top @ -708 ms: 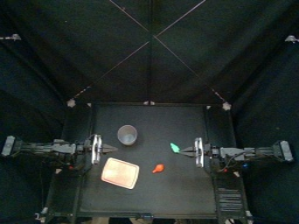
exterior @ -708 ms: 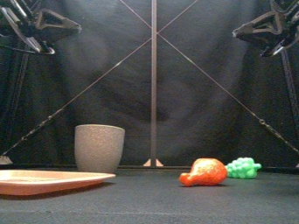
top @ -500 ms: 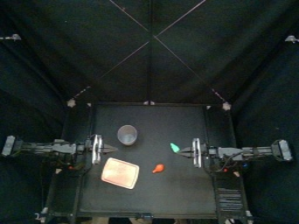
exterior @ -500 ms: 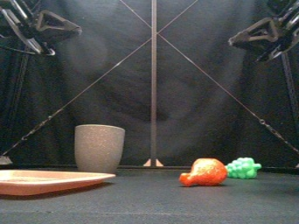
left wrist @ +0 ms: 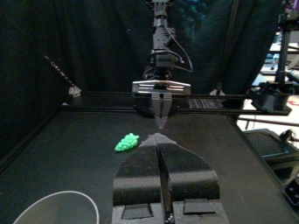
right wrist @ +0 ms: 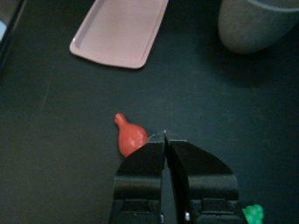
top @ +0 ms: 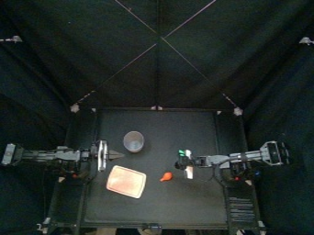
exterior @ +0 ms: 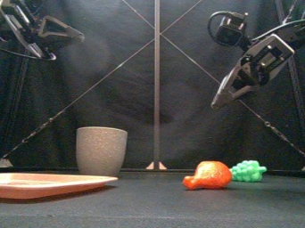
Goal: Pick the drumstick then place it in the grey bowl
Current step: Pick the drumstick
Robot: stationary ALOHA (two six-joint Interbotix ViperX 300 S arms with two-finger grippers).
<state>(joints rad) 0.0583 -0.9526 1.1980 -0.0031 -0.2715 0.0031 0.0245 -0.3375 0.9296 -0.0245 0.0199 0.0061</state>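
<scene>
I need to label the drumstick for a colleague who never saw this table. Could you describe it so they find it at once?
On the small black table, look just right of the flat pink tray. The orange-red toy drumstick lies there, rounded with one tapering end; the only other thing near it is a small green knobbly toy.

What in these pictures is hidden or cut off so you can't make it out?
Tall grey speckled cup: front view shows only its outer wall, inside unseen.
Small green bumpy toy: too small in the top view; cut by the right wrist view's edge.
Flat pink tray: cut by the front view's edge.
Red-orange toy drumstick: not seen in the left wrist view, perhaps behind the left hand.
</scene>
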